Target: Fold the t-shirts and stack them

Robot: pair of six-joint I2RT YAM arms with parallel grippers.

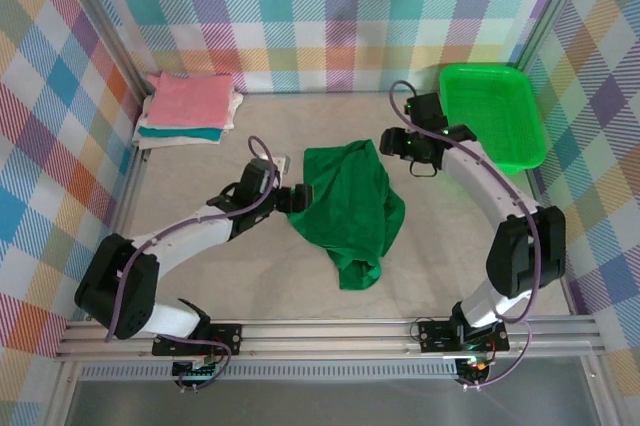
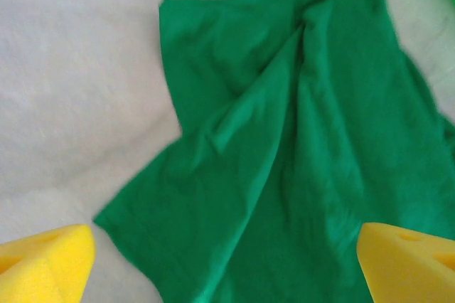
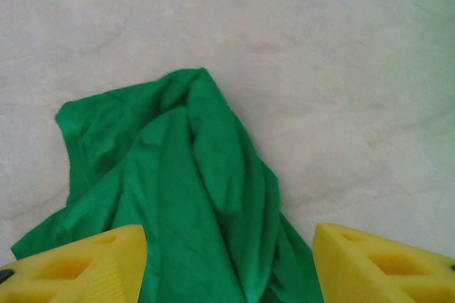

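Well, left gripper (image 2: 227, 266), right gripper (image 3: 231, 264) reach inward, gaping empty, flanking t-shirt (image 1: 350, 211).

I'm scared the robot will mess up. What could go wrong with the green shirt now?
The green shirt lies crumpled with layers overlapping, so the left hand, open above it, might pinch several layers and fold it crooked. The folded pile sits in the far corner, so the shirt may come undone when carried there.
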